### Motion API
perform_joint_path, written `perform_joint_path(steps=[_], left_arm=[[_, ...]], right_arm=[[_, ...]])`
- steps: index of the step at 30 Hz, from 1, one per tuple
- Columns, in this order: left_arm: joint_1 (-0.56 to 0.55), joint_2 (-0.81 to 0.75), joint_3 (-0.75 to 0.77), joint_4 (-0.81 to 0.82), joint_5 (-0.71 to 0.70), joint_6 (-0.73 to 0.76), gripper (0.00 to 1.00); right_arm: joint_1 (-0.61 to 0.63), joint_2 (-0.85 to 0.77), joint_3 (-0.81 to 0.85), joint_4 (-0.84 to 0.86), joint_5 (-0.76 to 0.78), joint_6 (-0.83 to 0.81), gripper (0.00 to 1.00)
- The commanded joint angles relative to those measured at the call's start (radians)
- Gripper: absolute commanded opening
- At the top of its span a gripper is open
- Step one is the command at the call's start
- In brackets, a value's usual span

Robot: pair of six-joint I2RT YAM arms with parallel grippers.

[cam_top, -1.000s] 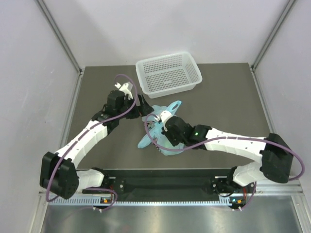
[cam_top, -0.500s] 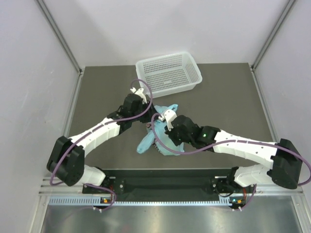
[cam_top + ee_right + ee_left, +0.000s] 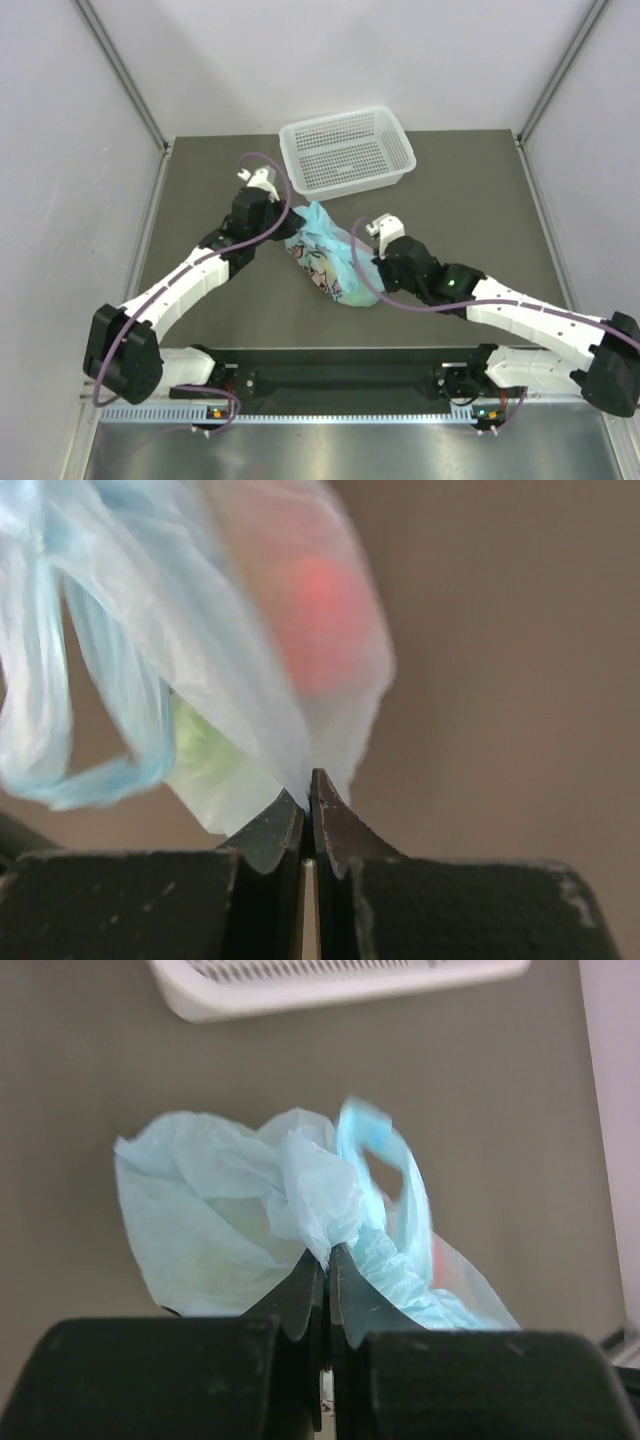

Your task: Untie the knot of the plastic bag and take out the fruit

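Top external view: the bag (image 3: 325, 255) sits in the middle of the table (image 3: 460, 200), just near of the basket (image 3: 352, 186), stretched between the two arms. The left gripper (image 3: 290, 222) is at the bag's far-left top, where the plastic bunches up, and the right gripper (image 3: 368, 262) is at its near-right side. Coloured shapes show through the film, so the fruit looks to be all inside, and the basket holds nothing. Left wrist view: the left gripper (image 3: 327, 1255) has its jaws pressed together on a pinch of crumpled blue plastic, with a blurred handle (image 3: 385, 1160) standing up just to the right and the basket's rim at the far edge of the picture. The bunch above the jaws may be the knot, but I cannot tell whether it is that or only gathered film, nor whether the tie has loosened. Right wrist view: the right gripper (image 3: 305, 780) is clamped on a thin fold of the bag's wall, with a red fruit (image 3: 320, 590) and a green one (image 3: 205, 755) showing through the plastic above the jaws and a loop hanging to the left. As a judgement, the task is early: both grips are set for pulling apart, yet the mouth looks closed, so the untying and the whole removal of fruit remain to be done.
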Motion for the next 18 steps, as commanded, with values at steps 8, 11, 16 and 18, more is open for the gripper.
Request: perform_joint_path(steps=[8, 11, 16, 18], left_arm=[[0.236, -0.103, -0.104, 0.039, 0.025, 0.018, 0.00], [0.236, -0.117, -0.135, 0.037, 0.069, 0.003, 0.00], [0.234, -0.158, -0.228, 0.133, 0.197, -0.087, 0.00], [0.233, -0.160, -0.244, 0.149, 0.220, -0.112, 0.00]], right_arm=[[-0.310, -0.214, -0.041, -0.140, 0.206, 0.182, 0.12], [-0.340, -0.237, -0.014, -0.146, 0.223, 0.182, 0.51], [-0.340, -0.236, 0.037, -0.079, -0.089, 0.026, 0.75], [-0.284, -0.210, 0.074, -0.050, -0.173, -0.037, 0.77]])
